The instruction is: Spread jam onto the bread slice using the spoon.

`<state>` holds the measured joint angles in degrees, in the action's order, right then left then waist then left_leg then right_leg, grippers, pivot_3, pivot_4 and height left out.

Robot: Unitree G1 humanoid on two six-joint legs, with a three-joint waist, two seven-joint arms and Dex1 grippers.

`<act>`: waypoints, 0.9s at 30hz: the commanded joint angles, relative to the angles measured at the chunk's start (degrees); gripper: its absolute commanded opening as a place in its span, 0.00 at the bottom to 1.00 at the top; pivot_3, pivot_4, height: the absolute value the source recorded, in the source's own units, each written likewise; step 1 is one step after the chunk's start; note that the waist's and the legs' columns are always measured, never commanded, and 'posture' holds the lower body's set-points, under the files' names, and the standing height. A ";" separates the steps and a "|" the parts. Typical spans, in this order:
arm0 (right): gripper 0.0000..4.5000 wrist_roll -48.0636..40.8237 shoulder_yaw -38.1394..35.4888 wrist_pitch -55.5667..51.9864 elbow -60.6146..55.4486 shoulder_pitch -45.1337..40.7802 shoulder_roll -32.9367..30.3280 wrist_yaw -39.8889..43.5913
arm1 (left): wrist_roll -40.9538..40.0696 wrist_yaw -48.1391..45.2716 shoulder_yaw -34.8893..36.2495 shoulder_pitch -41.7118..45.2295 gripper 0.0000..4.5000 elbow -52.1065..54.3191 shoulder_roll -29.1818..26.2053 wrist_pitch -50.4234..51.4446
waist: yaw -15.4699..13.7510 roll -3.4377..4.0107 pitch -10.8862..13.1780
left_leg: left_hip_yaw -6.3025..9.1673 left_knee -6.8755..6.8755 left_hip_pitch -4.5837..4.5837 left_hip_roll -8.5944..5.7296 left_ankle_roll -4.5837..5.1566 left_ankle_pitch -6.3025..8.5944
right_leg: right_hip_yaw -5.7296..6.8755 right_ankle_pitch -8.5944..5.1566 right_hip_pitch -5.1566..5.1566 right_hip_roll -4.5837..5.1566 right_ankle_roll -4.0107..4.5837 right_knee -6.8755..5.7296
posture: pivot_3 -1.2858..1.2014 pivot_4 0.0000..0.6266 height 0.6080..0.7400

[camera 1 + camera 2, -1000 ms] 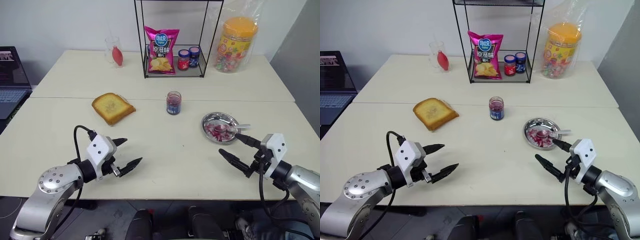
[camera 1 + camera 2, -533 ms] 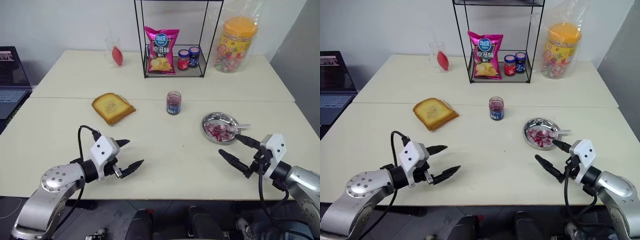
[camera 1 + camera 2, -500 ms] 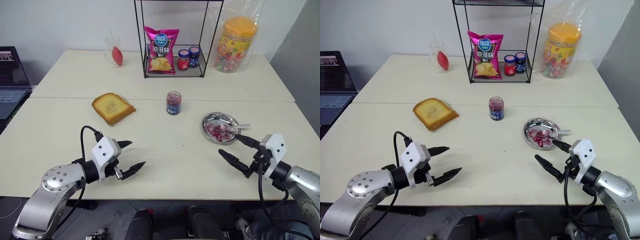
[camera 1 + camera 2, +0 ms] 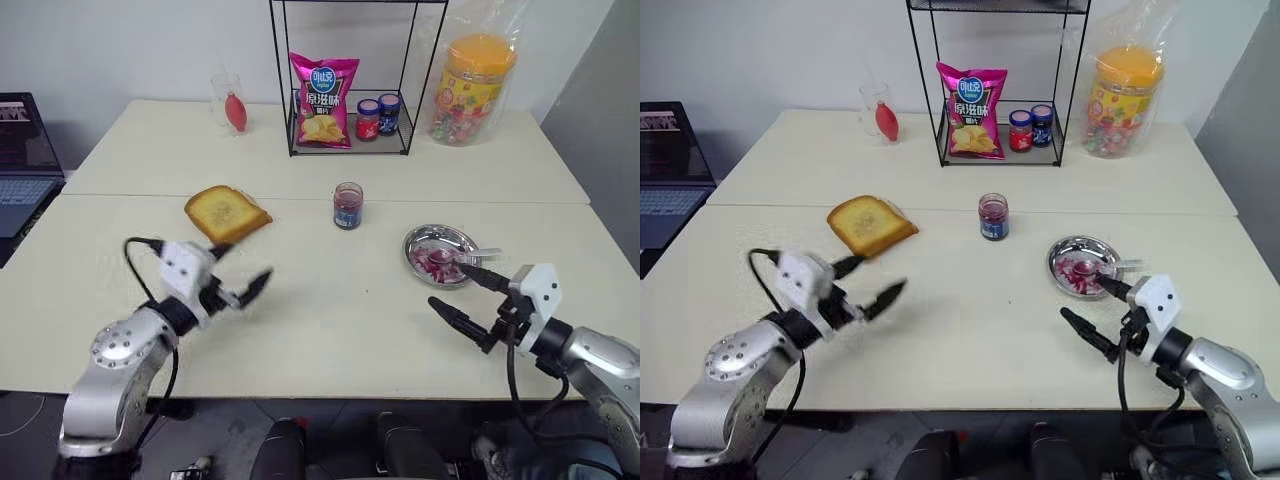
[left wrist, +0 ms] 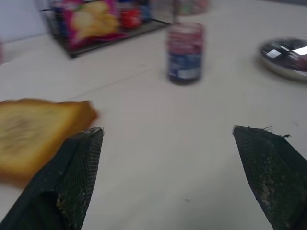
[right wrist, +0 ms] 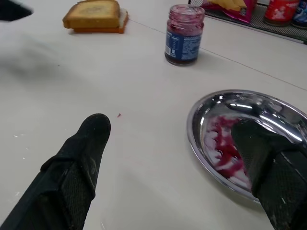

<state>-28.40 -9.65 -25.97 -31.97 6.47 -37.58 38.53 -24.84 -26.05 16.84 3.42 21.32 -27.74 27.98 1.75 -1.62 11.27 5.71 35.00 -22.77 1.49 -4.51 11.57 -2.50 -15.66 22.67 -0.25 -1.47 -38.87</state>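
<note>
The left gripper (image 4: pixel 243 270) hangs spread wide just below the bread slice (image 4: pixel 226 214); the spoon (image 4: pixel 468 255) rests in the dish (image 4: pixel 440 254).

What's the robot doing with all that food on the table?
It's about to put jam on toast, but it isn't holding anything yet. Its left gripper is open and reaching toward the bread slice. Its right gripper is open too, right beside the metal dish, where the spoon lies in smears of red jam. The jam jar stands in the middle of the table.
</note>
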 commanded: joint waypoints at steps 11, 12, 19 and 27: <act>0.99 -1.09 6.02 -9.14 -6.07 -13.97 -0.79 -2.43 | -5.64 22.19 13.24 21.59 1.00 -23.30 6.58 12.41 | -0.13 -0.08 -0.04 | 0.06 0.06 -0.05 -0.04 -0.02 -0.01 | 0.02 0.11 -0.01 -0.06 -0.16 0.01 | 0.52 0.24 1.00; 0.99 -1.07 6.35 -9.49 -6.21 -14.56 -0.71 -2.41 | -5.15 23.11 13.13 23.18 1.00 -26.09 6.60 13.01 | -0.15 -0.09 -0.04 | 0.07 0.06 -0.05 -0.05 -0.02 -0.01 | 0.02 0.11 -0.01 -0.05 -0.16 0.02 | 0.52 0.24 1.00; 0.99 -1.08 7.96 -11.34 -6.98 -17.06 -1.38 -1.32 | -4.95 24.14 12.80 31.01 1.00 -38.81 7.87 12.90 | -0.07 -0.12 -0.04 | 0.07 0.04 -0.10 -0.04 -0.03 -0.01 | 0.03 0.11 0.01 -0.05 -0.17 0.05 | 0.52 0.24 1.00; 1.00 -1.33 8.14 -12.63 -6.78 -20.07 -1.93 -0.79 | -5.65 24.75 13.60 37.54 0.96 -47.53 9.46 12.49 | -0.10 -0.13 -0.05 | 0.06 0.07 -0.06 -0.07 -0.05 -0.02 | 0.02 0.17 -0.02 -0.05 -0.26 0.02 | 0.52 0.24 1.00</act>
<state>-28.94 -0.77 -38.64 -36.83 -12.60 -38.81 37.36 -29.31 -1.72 29.67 39.76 -25.06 -18.71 40.64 1.65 -1.75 11.22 5.77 35.07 -22.83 1.43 -4.56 11.54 -2.49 -15.49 22.65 -0.29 -1.74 -38.85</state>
